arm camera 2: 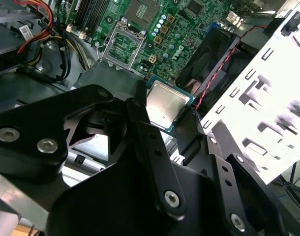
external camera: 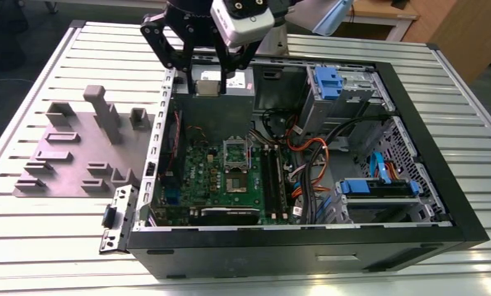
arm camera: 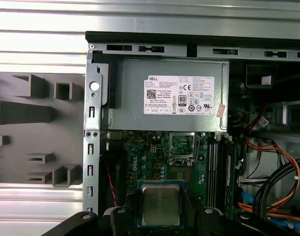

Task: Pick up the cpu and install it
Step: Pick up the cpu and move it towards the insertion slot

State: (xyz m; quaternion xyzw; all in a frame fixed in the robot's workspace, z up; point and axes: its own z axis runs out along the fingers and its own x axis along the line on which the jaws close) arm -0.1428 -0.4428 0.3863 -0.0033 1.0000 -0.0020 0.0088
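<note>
The cpu [external camera: 206,87] is a small flat square chip with a silver-grey top, and it hangs above the far end of the open computer case [external camera: 443,185]. My gripper [external camera: 208,85] is shut on it, one black finger on each of two opposite edges. Both wrist views show the cpu [arm camera 2: 165,104] [arm camera: 160,203] level between the fingers [arm camera 2: 140,115], over the grey power supply and the edge of the green motherboard [external camera: 216,185]. The socket [external camera: 235,165] [arm camera: 182,146] [arm camera 2: 121,45] sits mid-board with its metal frame raised, some way from the chip.
A grey power supply with a white label [arm camera: 172,96] fills the case's far left corner. Black memory slots [external camera: 270,182], orange and black cables [external camera: 307,154] and blue-tabbed drive cages [external camera: 377,188] lie on the exterior view's right. A grey fixture plate [external camera: 65,157] lies outside the case.
</note>
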